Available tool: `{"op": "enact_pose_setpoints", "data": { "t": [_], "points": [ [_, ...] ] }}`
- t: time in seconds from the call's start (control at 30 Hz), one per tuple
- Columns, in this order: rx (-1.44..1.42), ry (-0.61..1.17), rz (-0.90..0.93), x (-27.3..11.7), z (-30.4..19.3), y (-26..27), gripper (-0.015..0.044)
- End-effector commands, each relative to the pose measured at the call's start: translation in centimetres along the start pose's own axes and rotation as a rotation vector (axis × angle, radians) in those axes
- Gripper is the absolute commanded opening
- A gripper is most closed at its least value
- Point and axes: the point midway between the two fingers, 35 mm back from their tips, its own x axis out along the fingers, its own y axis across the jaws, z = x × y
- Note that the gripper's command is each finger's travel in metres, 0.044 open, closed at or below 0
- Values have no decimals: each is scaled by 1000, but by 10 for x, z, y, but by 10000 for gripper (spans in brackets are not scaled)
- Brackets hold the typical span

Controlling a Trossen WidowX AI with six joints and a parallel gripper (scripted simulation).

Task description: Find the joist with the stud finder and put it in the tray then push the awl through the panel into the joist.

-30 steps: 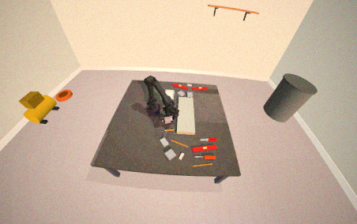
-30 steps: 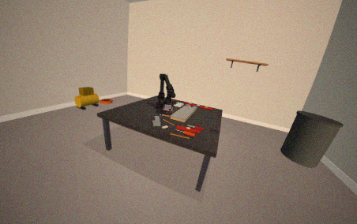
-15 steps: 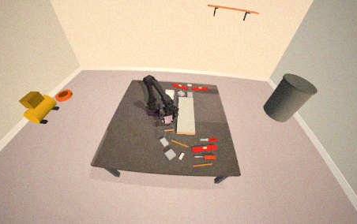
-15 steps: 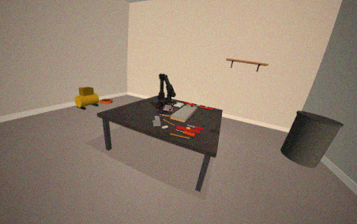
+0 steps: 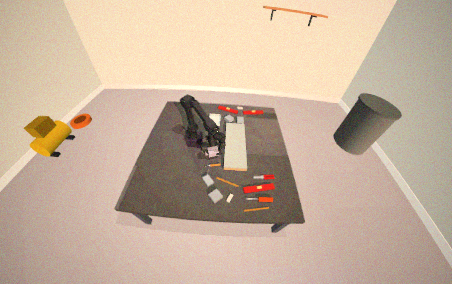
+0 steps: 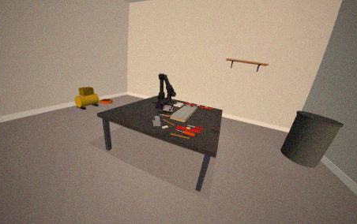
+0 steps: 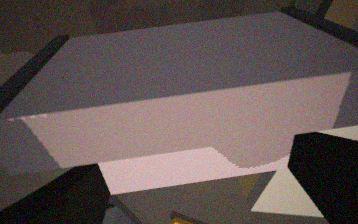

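My gripper [image 5: 214, 147] [image 7: 193, 146] is shut on a pinkish-grey box, which looks like the stud finder [image 5: 213, 152] [image 6: 167, 108] [image 7: 180, 120]. It is held just left of the long pale floor panel [image 5: 239, 145] [image 6: 186, 113] [image 7: 291, 199]; its height above the table is hard to tell. No hole shows in the panel at this size, and the joist is hidden. A short orange-handled tool [image 5: 215, 165] [image 6: 165, 115], possibly the awl, lies near the panel's front left corner. A pale flat piece [image 5: 215, 119] behind the gripper may be the tray; I cannot tell.
On the dark table [image 5: 156, 170], grey blocks [image 5: 208, 180] [image 5: 215, 195], an orange stick [image 5: 227, 182] and a red level [image 5: 259, 188] lie in front. Red-handled screwdrivers [image 5: 269, 177] [image 5: 266, 199] lie front right. More red pieces [image 5: 253, 112] and small grey blocks [image 5: 229, 118] are behind the panel.
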Motion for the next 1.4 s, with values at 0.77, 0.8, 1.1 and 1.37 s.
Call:
{"op": "enact_pose_setpoints", "data": {
  "t": [0.77,0.8,1.1,1.37],
  "points": [
    [6,163,-3,0,4,0,0],
    [6,167,-3,0,4,0,0],
    [4,223,-1,0,6,0,0],
    [5,275,-1,1,7,0,0]
  ]
}}
